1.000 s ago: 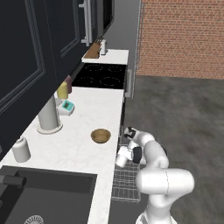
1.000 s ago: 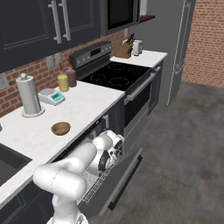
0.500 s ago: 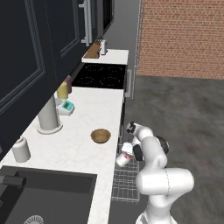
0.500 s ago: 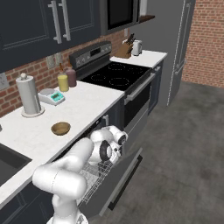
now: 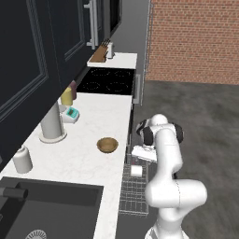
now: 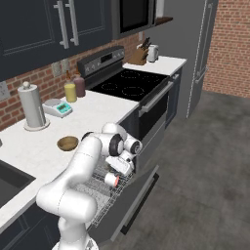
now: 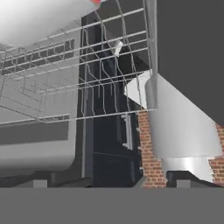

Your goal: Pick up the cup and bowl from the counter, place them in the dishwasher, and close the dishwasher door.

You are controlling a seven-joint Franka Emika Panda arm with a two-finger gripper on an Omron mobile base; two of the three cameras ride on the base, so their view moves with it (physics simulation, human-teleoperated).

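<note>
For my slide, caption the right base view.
Open gripper hovers above the cup lying in the dishwasher rack; the bowl waits on the counter.

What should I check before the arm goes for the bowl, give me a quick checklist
1. Cup in the dishwasher rack: ok, lying on the wires.
2. Tool let go of the cup: ok, jaws open, nothing between them.
3. Bowl waiting on the counter: ok, upright, nothing touching it.
4. Path to the bowl free: ok, the paper towel holder stands apart from it.
5. Dishwasher door down: ok, not yet to be closed.
</note>
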